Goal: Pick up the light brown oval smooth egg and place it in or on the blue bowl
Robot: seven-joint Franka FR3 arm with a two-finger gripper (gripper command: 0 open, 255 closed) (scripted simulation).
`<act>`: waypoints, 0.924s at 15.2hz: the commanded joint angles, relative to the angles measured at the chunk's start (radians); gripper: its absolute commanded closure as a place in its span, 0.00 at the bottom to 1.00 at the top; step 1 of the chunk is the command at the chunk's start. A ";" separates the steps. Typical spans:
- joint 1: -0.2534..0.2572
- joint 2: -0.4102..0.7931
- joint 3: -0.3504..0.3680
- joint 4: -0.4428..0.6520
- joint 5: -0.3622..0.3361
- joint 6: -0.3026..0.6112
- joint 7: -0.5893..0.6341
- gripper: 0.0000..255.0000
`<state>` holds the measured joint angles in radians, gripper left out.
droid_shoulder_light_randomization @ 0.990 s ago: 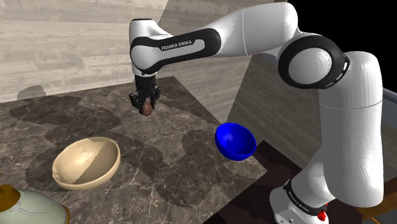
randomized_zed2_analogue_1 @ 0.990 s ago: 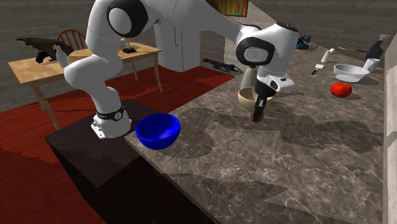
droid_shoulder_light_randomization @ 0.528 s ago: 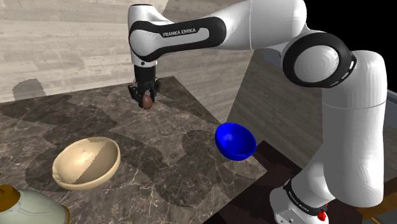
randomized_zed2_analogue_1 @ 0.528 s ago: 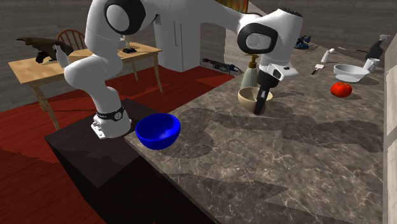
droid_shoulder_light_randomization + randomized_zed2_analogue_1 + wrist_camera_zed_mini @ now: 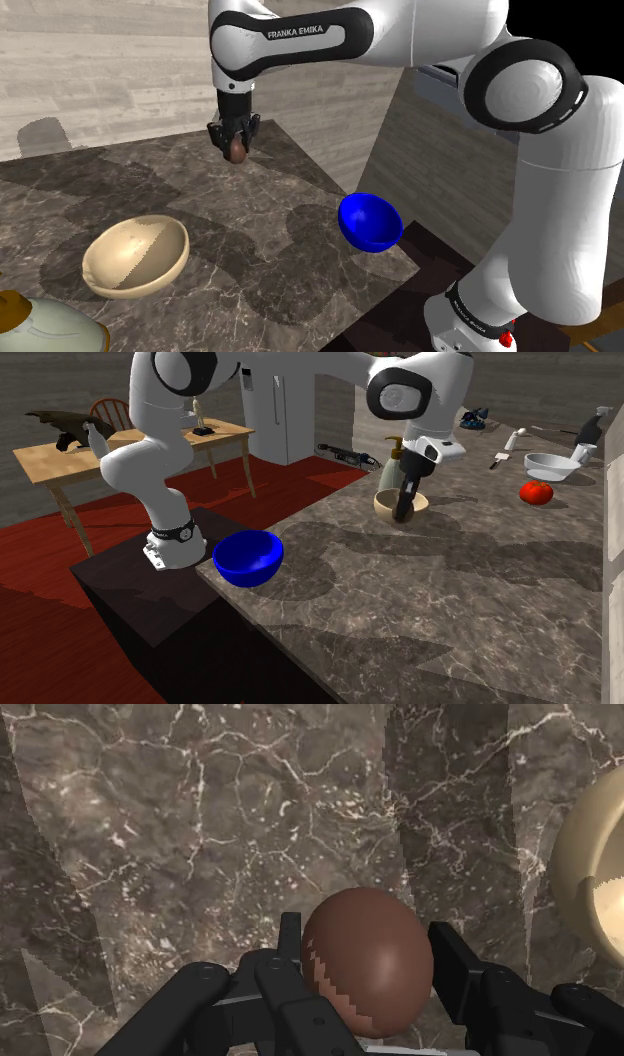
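A brown egg [image 5: 368,959] sits clasped between my black fingers, held well above the dark marble counter [image 5: 250,250]. In the shoulder view my gripper [image 5: 236,152] hangs shut on the egg [image 5: 237,150] over the counter's far side. The blue bowl [image 5: 370,222] rests at the counter's near right corner, lower and to the right of the gripper. In the second exterior view the gripper [image 5: 402,512] is in front of a tan bowl, and the blue bowl [image 5: 248,558] lies at the counter's left end near the stand.
A tan bowl [image 5: 136,256] sits on the counter at the shoulder view's lower left. A pale rounded object [image 5: 40,325] lies at the bottom left corner. A red tomato [image 5: 536,492], a white bowl [image 5: 552,466] and utensils stand at the counter's far end.
The arm has lifted the gripper with the egg higher above the counter and slightly to the right in the shoulder view. The bowls have stayed put.
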<state>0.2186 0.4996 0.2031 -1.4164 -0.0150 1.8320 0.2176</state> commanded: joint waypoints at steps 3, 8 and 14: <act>-0.040 -0.169 0.003 -0.244 0.030 0.076 -0.034 1.00; -0.082 -0.365 -0.005 -0.511 0.070 0.146 -0.096 1.00; -0.117 -0.587 -0.033 -0.777 0.111 0.188 -0.180 1.00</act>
<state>0.1061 -0.0533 0.1743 -2.1529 0.0904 2.0145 0.0498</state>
